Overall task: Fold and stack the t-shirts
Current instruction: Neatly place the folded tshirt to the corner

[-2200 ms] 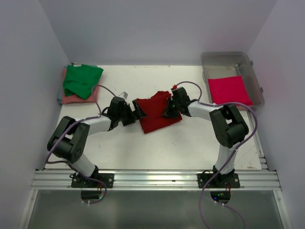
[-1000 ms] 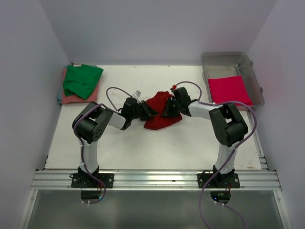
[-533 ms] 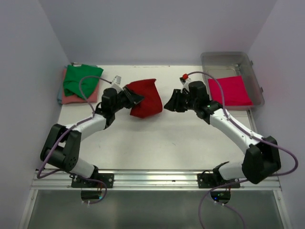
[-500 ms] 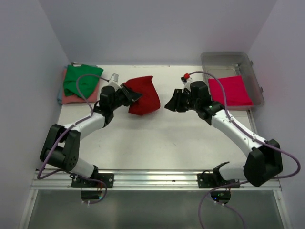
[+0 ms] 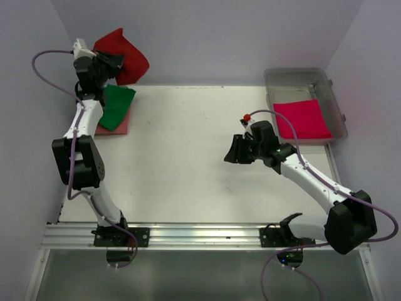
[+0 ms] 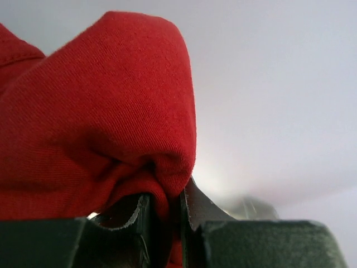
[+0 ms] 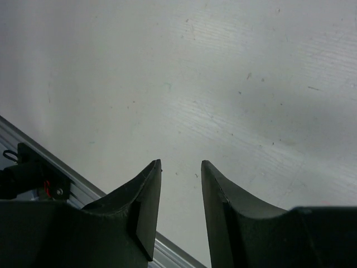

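At the upper left of the frame, the left hand (image 5: 105,63) is clamped on a bunched fold of the dark red t-shirt (image 5: 128,58), held high above the green t-shirt (image 5: 114,106) and the salmon pink t-shirt (image 5: 122,127). The right hand (image 5: 233,155), slightly parted and empty, hovers over the table (image 5: 182,169). Pinched by one bunch, the shirt may unfold or land crooked on release. No writing is readable.

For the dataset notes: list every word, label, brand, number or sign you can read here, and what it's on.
None can be read.
The dark red t-shirt held by the left gripper, the green t-shirt, the bright pinkish-red t-shirt, the clear tub and the table show no print, label or number.
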Robot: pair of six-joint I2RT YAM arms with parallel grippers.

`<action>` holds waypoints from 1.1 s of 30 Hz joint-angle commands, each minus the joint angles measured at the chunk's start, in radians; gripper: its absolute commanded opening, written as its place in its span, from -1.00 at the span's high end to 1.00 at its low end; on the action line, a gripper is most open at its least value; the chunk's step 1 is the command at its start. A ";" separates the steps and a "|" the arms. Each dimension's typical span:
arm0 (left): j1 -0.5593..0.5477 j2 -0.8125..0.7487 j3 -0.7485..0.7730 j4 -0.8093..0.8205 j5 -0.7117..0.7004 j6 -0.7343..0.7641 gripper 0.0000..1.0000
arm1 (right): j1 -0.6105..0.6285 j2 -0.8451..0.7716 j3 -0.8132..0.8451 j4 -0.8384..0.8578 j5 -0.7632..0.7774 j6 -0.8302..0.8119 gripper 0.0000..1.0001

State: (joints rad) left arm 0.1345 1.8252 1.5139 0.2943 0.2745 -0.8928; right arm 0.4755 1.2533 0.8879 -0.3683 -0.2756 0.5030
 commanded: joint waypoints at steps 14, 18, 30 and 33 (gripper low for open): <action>0.249 0.194 -0.263 -0.004 -0.142 -0.132 1.00 | -0.002 -0.149 0.002 -0.115 0.050 -0.023 0.22; 0.252 0.169 -0.348 0.028 -0.176 -0.198 1.00 | -0.003 -0.169 -0.013 -0.118 0.050 -0.024 0.20; 0.246 -0.047 -0.336 -0.144 -0.116 -0.308 -0.34 | -0.003 -0.137 -0.075 -0.057 0.065 -0.032 0.01; 0.238 -0.214 -0.401 -0.291 -0.130 -0.330 -0.41 | -0.002 -0.120 -0.073 -0.034 0.059 -0.032 -0.03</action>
State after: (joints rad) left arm 0.3828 1.8183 1.1587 0.1513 0.1478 -1.1744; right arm 0.4755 1.1240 0.8127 -0.4496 -0.2237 0.4892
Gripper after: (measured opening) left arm 0.701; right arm 0.507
